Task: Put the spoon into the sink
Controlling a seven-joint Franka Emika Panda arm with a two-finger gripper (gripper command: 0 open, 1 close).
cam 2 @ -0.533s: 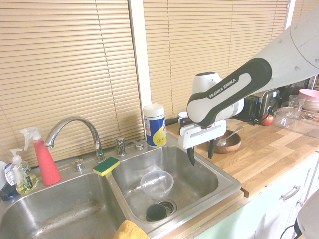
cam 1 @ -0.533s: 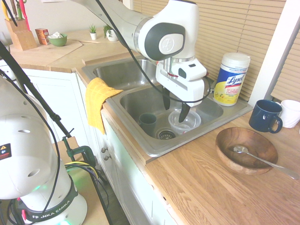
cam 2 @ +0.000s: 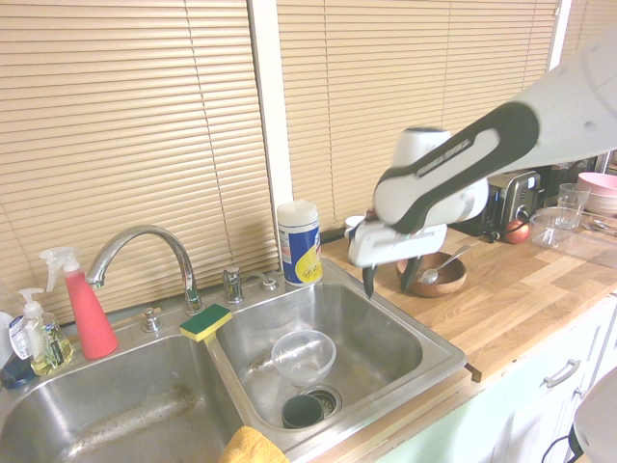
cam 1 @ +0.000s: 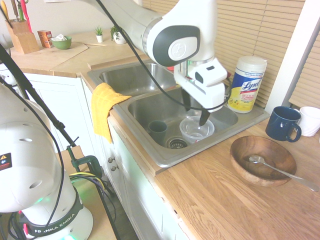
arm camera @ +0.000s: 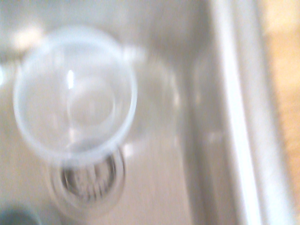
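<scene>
So we've got the gripper (cam 1: 196, 113) wide open and empty, mid-frame over the sink (cam 1: 150, 150). The spoon (cam 1: 280, 171) sits lower right in the wooden bowl (cam 1: 245, 167); a shallow grab could skid that thin handle.

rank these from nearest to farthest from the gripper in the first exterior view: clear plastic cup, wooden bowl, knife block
1. Clear plastic cup: in the sink basin, right under the open gripper.
2. Wooden bowl: on the counter beside the sink, holding the spoon.
3. Knife block: far corner of the counter, beyond the other basin.
</scene>
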